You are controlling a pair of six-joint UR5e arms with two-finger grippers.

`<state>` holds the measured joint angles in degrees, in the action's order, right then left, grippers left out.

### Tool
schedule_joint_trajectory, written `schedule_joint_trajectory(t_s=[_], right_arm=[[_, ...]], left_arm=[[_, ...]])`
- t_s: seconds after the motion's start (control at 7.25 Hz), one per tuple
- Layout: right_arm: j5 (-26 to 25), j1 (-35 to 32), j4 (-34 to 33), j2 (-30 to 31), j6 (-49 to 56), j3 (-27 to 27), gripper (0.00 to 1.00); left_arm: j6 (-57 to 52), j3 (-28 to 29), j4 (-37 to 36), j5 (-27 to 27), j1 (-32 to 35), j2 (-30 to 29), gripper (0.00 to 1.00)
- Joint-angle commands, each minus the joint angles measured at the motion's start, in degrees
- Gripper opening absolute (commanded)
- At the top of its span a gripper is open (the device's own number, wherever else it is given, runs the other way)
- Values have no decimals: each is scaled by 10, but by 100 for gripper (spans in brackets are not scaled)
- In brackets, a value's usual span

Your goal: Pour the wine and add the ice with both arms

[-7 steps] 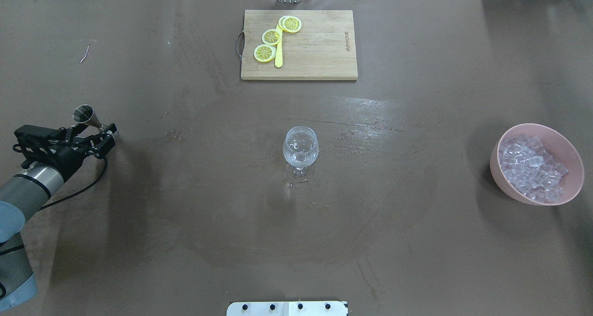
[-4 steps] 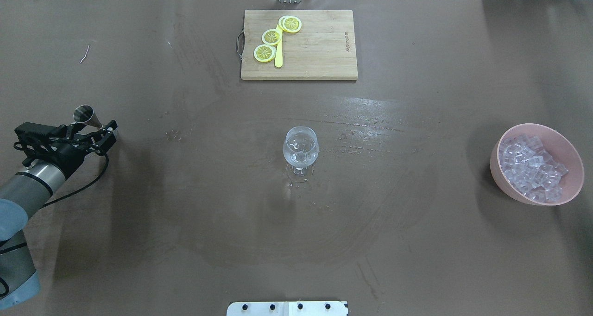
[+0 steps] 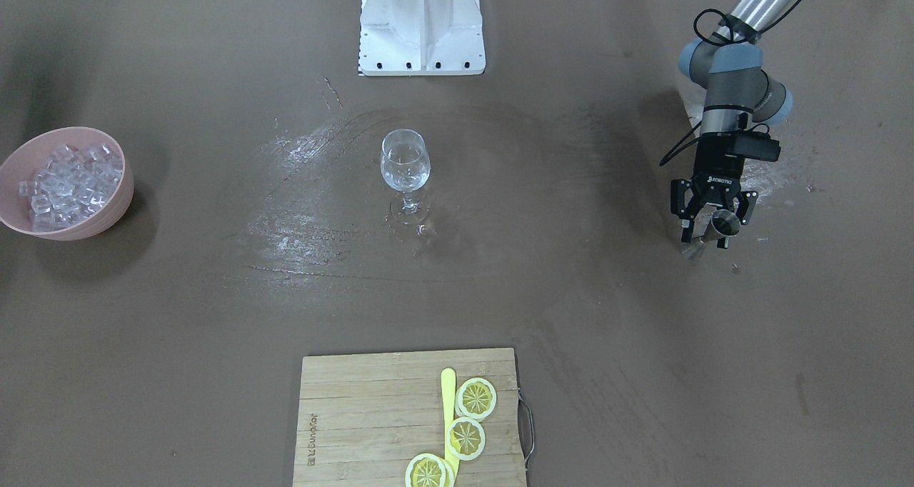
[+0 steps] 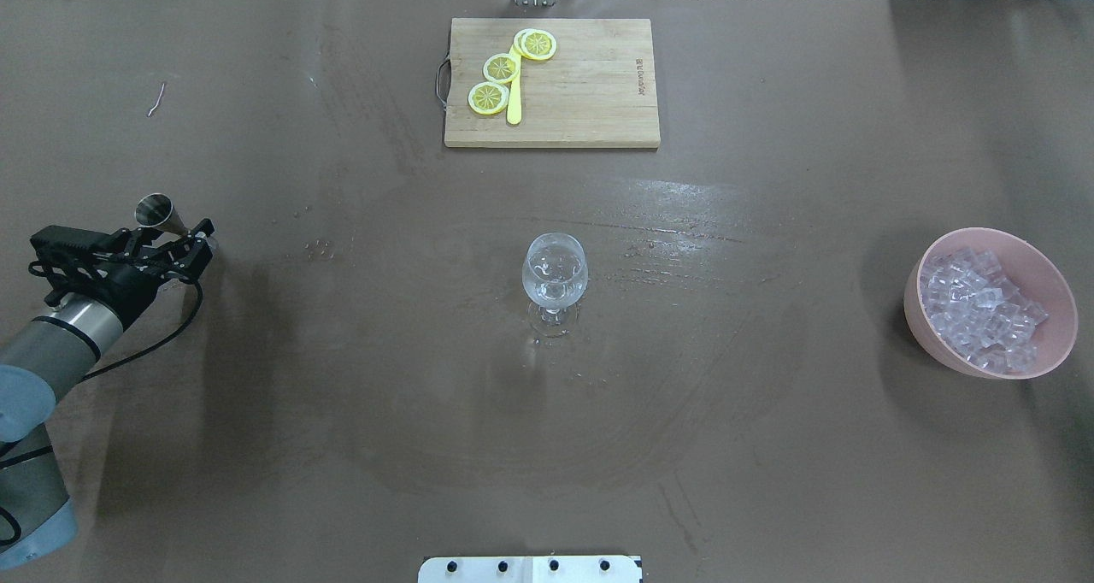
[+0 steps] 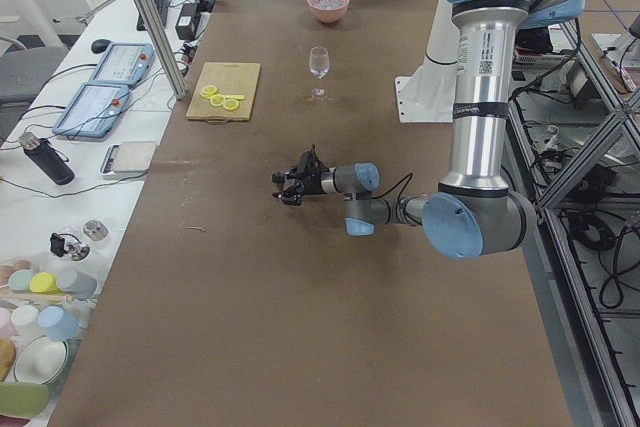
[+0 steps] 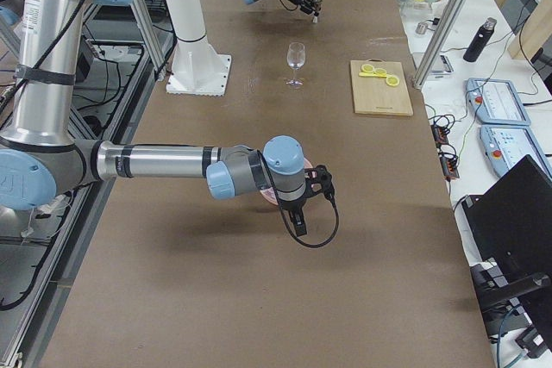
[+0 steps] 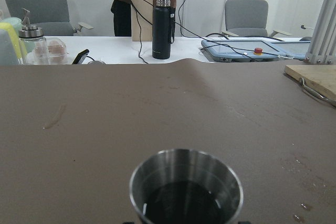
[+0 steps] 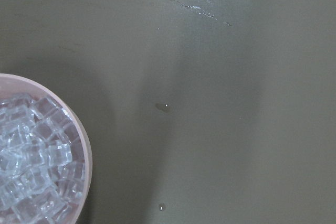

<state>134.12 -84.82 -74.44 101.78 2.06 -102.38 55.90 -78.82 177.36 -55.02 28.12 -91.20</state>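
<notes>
My left gripper (image 4: 198,241) is at the table's left edge, low over the table, closing on a steel jigger (image 4: 158,213) that stands upright. The left wrist view looks into the jigger's cup (image 7: 186,187), which has only drops inside. A wine glass (image 4: 555,279) stands mid-table, with a little clear wine low in its bowl that is hard to see. Ice cubes (image 4: 983,309) fill a pink bowl (image 4: 914,309) at the far right. My right gripper (image 6: 299,228) hangs over that bowl, wide open. The right wrist view shows the ice (image 8: 31,166) but no fingers.
A wooden cutting board (image 4: 590,87) with lemon slices (image 4: 500,68) and a yellow strip lies at the table's far edge. The white pedestal base (image 3: 421,23) stands on the robot's side. Wet smears (image 3: 300,187) spread around the glass.
My left gripper has stayed almost where it was. The jigger's top has hardly moved. The glass and bowl are unmoved.
</notes>
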Motion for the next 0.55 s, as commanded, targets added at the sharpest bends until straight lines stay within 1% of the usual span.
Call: schedule_joint_trajectory(t_s=[0.0, 0.28, 0.41], right_arm=[[0, 0, 0, 0, 0, 1, 100], [0, -1, 0, 0, 0, 0, 100], [0, -1, 0, 0, 0, 0, 100]], left_arm=[[0, 9, 1, -1, -1, 1, 50], [1, 11, 1, -1, -1, -2, 44], [1, 11, 1, -1, -1, -2, 39]])
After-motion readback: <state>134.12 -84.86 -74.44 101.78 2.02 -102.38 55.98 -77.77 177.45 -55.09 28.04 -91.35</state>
